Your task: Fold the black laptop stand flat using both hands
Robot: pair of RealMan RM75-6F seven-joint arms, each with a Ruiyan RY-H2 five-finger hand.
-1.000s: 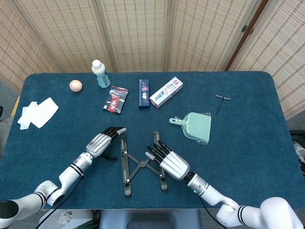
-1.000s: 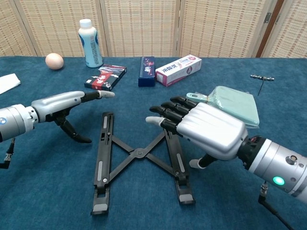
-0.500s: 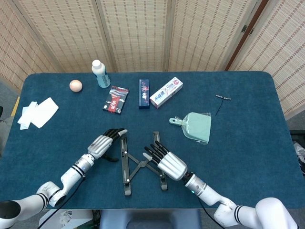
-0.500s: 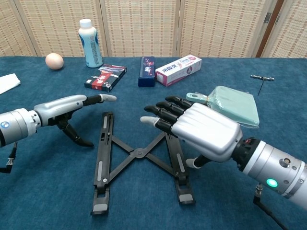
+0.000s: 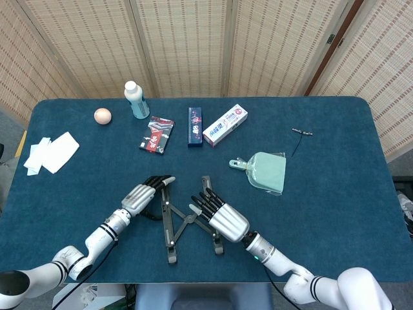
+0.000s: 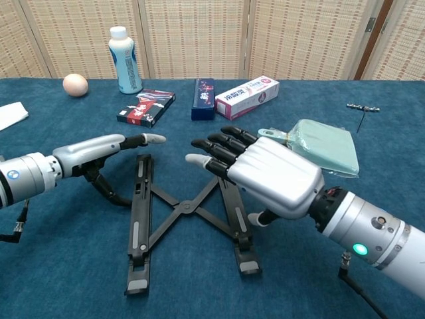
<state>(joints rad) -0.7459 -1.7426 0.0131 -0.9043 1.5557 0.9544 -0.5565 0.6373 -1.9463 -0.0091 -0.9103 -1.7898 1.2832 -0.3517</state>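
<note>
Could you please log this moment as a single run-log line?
stage: closing in | left hand: open beside left rail | right hand: open over right rail | laptop stand: still unfolded in an X | contact: cannot tell

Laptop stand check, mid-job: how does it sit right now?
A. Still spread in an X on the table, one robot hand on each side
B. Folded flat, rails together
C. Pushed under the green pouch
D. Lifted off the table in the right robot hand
A: the laptop stand lies spread in an X on the table, left robot hand and right robot hand flanking its rails.
</note>
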